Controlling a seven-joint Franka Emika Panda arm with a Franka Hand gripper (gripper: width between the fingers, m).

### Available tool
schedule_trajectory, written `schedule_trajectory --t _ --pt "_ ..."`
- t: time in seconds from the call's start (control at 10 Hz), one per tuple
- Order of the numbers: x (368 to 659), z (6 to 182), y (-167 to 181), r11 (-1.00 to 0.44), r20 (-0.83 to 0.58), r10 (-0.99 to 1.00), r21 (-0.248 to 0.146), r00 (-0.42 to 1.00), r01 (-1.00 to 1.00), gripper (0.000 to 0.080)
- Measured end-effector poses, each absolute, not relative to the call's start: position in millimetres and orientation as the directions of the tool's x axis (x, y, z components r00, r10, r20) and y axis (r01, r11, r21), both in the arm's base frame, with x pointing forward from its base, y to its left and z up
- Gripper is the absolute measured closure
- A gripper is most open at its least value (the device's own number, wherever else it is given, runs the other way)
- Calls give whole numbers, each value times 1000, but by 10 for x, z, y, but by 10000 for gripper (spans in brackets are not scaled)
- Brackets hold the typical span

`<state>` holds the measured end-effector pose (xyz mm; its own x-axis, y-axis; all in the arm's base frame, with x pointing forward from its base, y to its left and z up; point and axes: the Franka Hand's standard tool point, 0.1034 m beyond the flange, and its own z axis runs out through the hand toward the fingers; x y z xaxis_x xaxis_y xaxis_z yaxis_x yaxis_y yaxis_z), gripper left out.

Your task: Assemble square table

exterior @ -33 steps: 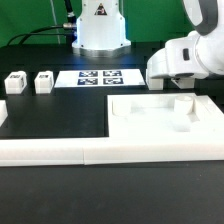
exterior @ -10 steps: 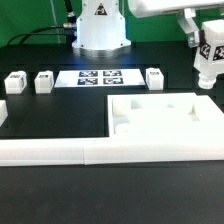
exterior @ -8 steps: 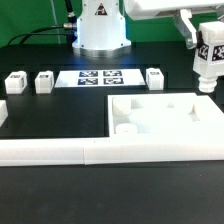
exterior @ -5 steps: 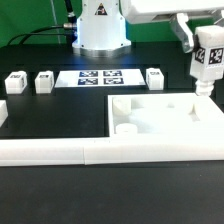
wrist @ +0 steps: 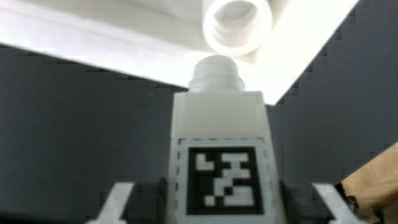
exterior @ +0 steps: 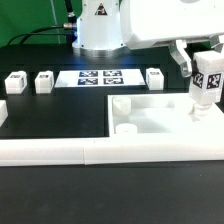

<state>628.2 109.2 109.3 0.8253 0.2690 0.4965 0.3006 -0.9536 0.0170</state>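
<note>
1. The fingers (wrist: 121,206) are clamped on a small white plastic leg block with a black-and-white tag (exterior: 208,84). The wrist view shows one finger tight against each flank of it.
2. The held leg block hangs upright with its narrow peg end pointing down. It is over the end of the large white plastic square slab with a raised rim (exterior: 150,122) that lies toward the exterior view's right.
3. The slab lies flat on the black bench (exterior: 50,115), snug against the long low white border wall (exterior: 50,152). I'd guess the wall is there to stop the slab sliding when a leg is pressed in.
4. Carrying the leg upright makes sense, since the peg has to enter a hole from above. In the wrist view a round socket (wrist: 237,16) in the slab lies just beyond the peg tip, so the two look near but not yet lined up. I can't tell whether the peg touches the slab.
5. The white arm (exterior: 165,25) sits high over that end of the slab, with its wrist turned so the fingers point down at a slant.
6. Other legs wait on the bench:
   - a far-left leg block (exterior: 15,82)
   - a second leg block (exterior: 44,80) beside it
   - a third leg block (exterior: 155,77) just behind the slab, near the marker board (exterior: 98,77)
</note>
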Motion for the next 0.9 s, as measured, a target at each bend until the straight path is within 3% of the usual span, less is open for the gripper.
schedule_trajectory --t 0.9 --pt "6176 825 1160 -950 473 278 9 836 311 508"
